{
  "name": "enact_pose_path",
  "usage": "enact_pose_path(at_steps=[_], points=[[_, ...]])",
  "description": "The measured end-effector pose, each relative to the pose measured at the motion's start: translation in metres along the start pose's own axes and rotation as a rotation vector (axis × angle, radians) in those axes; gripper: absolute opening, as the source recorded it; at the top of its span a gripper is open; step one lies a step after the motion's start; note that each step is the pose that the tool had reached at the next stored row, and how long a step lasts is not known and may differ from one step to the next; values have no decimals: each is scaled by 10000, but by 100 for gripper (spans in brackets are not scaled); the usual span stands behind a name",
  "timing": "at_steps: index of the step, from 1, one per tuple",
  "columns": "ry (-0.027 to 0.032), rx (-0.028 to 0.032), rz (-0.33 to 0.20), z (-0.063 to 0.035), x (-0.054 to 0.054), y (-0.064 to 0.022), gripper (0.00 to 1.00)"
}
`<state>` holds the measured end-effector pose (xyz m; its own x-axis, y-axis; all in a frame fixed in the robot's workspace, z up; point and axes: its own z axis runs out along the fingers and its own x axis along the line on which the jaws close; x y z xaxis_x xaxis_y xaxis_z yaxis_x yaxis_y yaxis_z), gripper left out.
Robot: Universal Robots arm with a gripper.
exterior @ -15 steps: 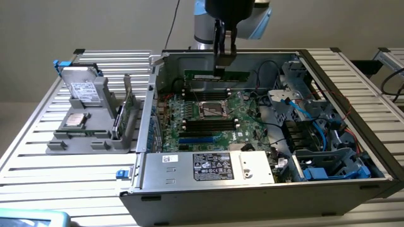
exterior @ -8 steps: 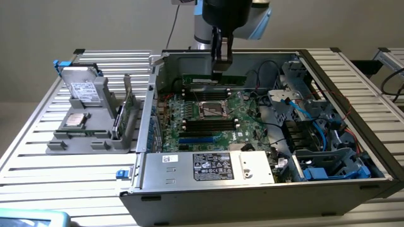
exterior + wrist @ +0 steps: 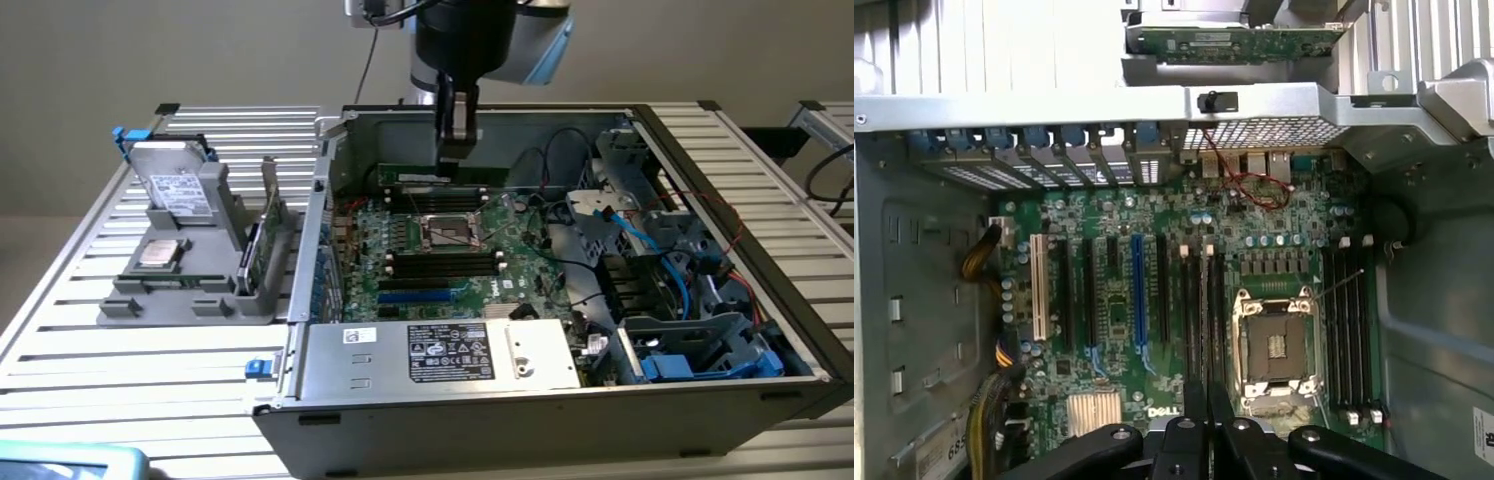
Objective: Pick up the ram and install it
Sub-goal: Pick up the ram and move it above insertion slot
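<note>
Grasping the ram [image 3: 424,179] with clenched gripper [image 3: 454,155].
Held on edge over memory slots [image 3: 1199,300], between CPU socket [image 3: 451,232] and blue expansion slot.

The exterior view stands high and well back, looking obliquely down across the slatted bench [image 3: 80,340] at the open computer case [image 3: 534,420], with the arm [image 3: 487,35] entering at twelve o'clock. The wrist view looks straight down past the jaws, close above the motherboard [image 3: 1114,300]. Both views share its CPU socket [image 3: 447,230].
</note>
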<state>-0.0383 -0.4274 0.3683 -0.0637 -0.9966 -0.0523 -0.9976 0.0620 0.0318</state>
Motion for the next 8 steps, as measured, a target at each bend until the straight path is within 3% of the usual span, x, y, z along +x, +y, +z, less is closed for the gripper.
enact_pose_path(at_steps=[8], points=[[12,-19,-362,147,-29,-5,13]])
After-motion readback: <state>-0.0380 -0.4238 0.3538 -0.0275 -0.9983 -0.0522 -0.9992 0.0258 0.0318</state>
